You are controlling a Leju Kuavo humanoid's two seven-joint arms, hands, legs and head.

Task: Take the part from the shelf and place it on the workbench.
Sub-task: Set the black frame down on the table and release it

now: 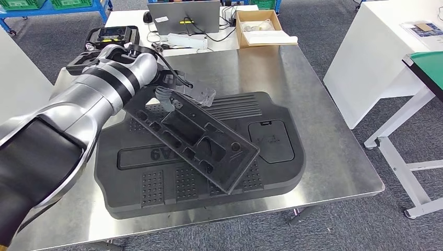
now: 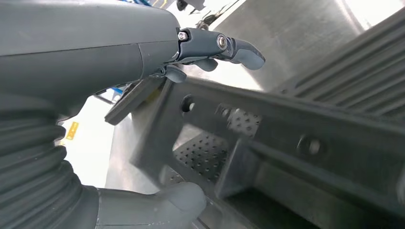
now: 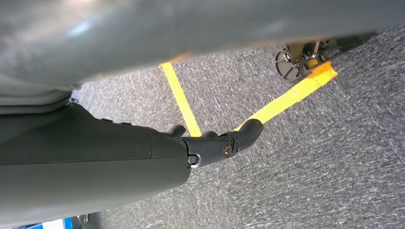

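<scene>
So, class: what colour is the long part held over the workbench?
Black; the long part shows best in the head view.

Raised "6" and a partly hidden character on the large black moulded panel (image 1: pixel 156 188).

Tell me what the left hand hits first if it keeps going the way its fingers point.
Probably bare steel workbench top: the left hand, holding the black part by its upper end, points past it toward the table's far side. Depth is uncertain.
</scene>
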